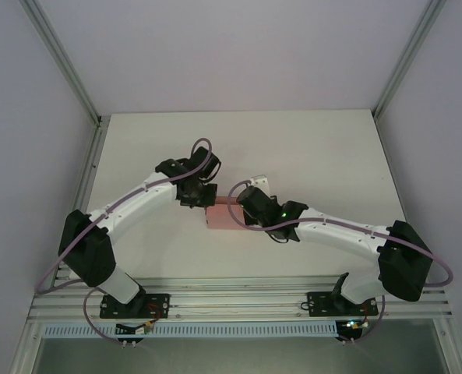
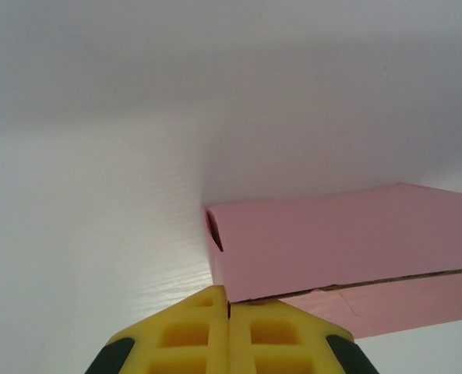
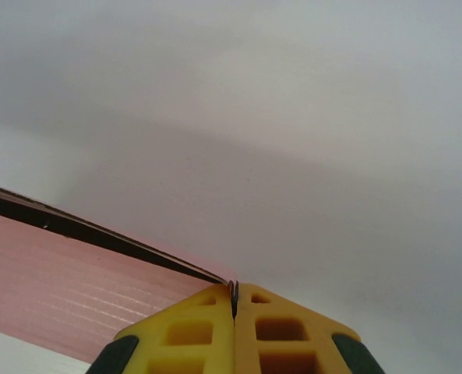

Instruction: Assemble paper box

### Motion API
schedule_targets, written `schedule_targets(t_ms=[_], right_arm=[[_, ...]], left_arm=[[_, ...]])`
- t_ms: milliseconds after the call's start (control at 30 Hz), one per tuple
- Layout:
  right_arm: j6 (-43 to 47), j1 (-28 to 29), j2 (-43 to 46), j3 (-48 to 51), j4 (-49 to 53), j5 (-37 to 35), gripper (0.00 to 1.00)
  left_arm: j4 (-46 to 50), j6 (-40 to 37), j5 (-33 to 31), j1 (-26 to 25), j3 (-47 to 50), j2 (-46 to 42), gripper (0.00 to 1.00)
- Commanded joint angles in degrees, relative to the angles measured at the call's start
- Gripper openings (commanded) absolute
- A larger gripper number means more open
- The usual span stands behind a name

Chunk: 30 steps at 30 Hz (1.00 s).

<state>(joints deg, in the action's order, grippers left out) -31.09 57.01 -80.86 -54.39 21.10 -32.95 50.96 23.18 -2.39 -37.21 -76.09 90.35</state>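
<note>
Top external: finds the paper box [image 1: 221, 216] folded at the middle of the bench [image 1: 308, 148], between the arms. Reads right jaws as clamped on its thin flap edge, likely bracing it; left jaws together at a corner, likely pressing a seam, grip unclear.

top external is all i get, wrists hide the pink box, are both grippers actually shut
Observer: In the right wrist view the right gripper is shut, with an edge of the paper box running into its tip.
Operator: and the left
Observer: The left gripper is shut too, its tip at the box's corner. I can't tell whether card is pinched.
Operator: box closed up yet
Observer: It's folded, but the left wrist view shows a dark gap along its long side seam.
</note>
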Motion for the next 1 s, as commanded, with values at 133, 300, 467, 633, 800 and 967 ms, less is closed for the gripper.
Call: schedule_targets(t_ms=[133,300,467,633,800,967], right_arm=[[-2.4,2.0,-1.9,0.2,-0.3,4.0,0.00],[-2.7,2.1,-2.0,1.1,-1.5,4.1,0.00],[-3.7,2.1,-2.3,1.8,-2.1,5.2,0.00],[-4.0,2.3,-2.7,2.1,-2.2,5.7,0.00],[-3.3,2.7,-1.0,5.9,-5.8,5.3,0.00],[0.9,3.4,0.6,14.2,-16.0,8.7,0.00]], left_arm=[[1.6,4.6,10.5,1.0,-4.0,2.6,0.00],[-0.3,5.8,9.0,0.9,-0.5,1.7,0.00],[-5.8,9.1,9.5,1.0,6.8,0.3,0.00],[-6.3,8.5,9.2,0.8,8.8,0.4,0.00],[-9.4,5.1,9.8,-0.8,14.9,-2.1,0.00],[-18.2,-3.3,4.1,-6.4,27.8,-8.0,0.00]])
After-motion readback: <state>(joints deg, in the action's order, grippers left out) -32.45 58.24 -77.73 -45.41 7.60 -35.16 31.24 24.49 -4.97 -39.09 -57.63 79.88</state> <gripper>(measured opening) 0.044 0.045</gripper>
